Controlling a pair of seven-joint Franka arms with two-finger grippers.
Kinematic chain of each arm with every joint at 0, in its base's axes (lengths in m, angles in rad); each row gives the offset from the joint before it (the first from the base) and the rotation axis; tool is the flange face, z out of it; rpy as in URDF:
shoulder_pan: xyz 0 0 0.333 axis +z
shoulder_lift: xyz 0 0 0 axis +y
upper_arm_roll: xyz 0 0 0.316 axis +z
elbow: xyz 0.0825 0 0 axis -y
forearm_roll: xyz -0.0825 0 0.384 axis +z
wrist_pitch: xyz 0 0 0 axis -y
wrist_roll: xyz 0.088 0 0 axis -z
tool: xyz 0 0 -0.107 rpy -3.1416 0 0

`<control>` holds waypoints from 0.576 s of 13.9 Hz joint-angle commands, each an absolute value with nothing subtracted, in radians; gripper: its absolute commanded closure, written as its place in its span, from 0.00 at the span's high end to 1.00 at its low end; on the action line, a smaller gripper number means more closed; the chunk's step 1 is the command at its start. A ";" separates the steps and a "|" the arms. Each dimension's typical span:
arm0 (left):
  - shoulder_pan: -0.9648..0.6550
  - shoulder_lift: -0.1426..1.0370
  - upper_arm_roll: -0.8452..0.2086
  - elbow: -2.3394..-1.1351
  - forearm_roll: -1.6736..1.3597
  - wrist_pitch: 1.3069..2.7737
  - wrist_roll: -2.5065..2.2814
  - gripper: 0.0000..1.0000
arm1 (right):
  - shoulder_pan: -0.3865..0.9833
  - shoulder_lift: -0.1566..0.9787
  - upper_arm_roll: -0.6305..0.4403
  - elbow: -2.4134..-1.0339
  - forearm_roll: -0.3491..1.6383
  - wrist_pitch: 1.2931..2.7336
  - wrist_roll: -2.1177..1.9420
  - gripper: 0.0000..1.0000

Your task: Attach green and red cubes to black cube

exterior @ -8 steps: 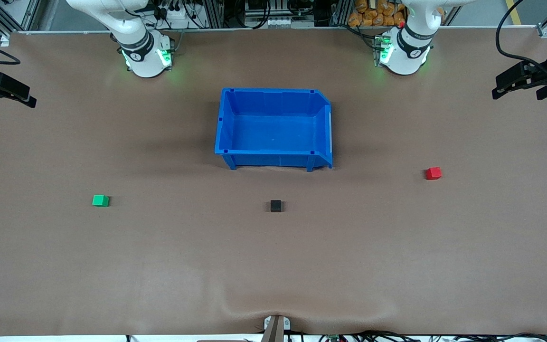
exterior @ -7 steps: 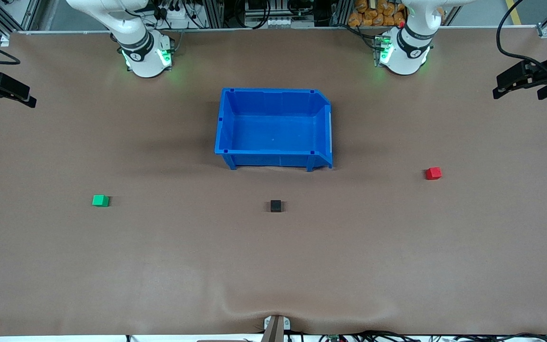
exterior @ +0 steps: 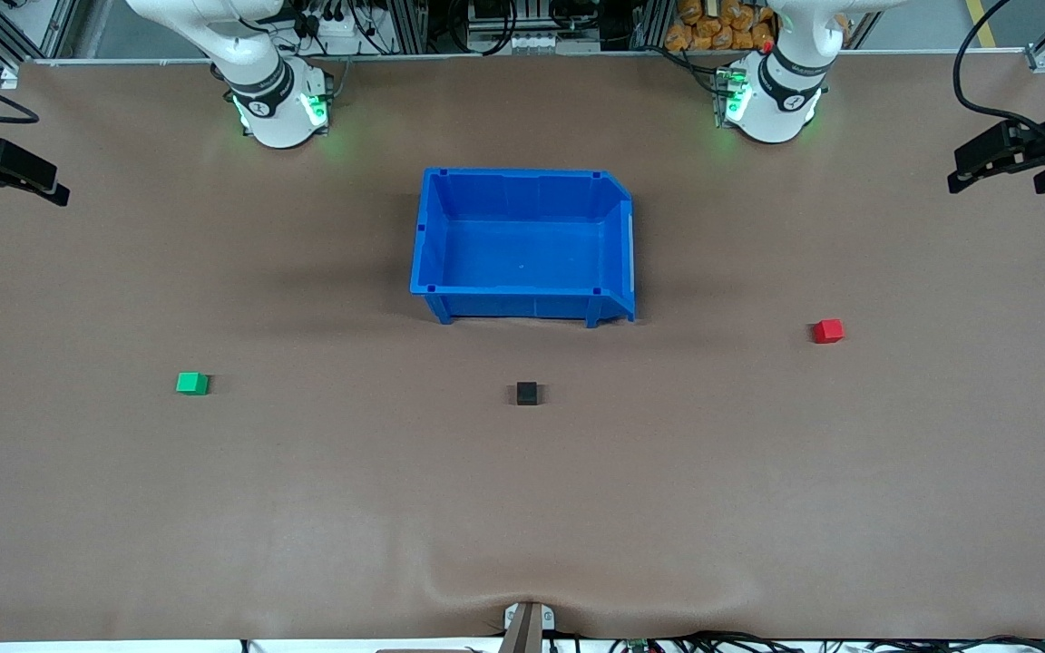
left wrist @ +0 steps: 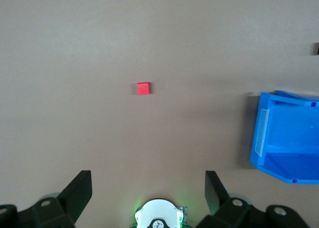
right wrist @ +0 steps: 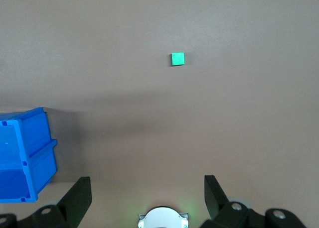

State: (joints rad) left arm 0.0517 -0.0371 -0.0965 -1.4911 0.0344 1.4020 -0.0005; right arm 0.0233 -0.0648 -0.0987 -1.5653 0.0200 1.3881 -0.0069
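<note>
Three tiny cubes lie apart on the brown table. The black cube (exterior: 527, 393) sits in the middle, nearer the front camera than the blue bin. The green cube (exterior: 191, 384) lies toward the right arm's end and the red cube (exterior: 828, 331) toward the left arm's end. My left gripper (exterior: 999, 172) hangs open high over its end of the table. In its wrist view the gripper (left wrist: 148, 188) is empty, with the red cube (left wrist: 143, 88) far below. My right gripper (exterior: 14, 181) hangs open over its own end. Its wrist view shows the gripper (right wrist: 147, 190) empty above the green cube (right wrist: 177, 58).
An empty blue bin (exterior: 522, 177) stands at the table's middle, between the arm bases and the black cube. Its corner shows in both wrist views as the bin (left wrist: 279, 163) and the bin (right wrist: 27, 178). Brown table mat surrounds the cubes.
The left gripper has drifted slightly toward its end of the table. The right gripper and all three cubes have not moved.
</note>
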 commanded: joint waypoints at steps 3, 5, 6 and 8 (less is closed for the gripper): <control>0.055 -0.008 -0.101 -1.456 0.054 1.394 0.000 1.00 | 0.026 -0.058 -0.101 -1.552 0.023 1.384 0.002 1.00; 0.054 -0.006 -0.101 -1.456 0.055 1.394 -0.005 1.00 | 0.026 -0.055 -0.101 -1.552 0.023 1.384 0.002 1.00; 0.054 -0.008 -0.101 -1.456 0.052 1.394 -0.005 1.00 | 0.028 -0.055 -0.101 -1.552 0.023 1.385 0.002 1.00; 0.054 -0.008 -0.101 -1.456 0.051 1.394 0.003 1.00 | 0.026 -0.052 -0.101 -1.552 0.023 1.384 0.002 1.00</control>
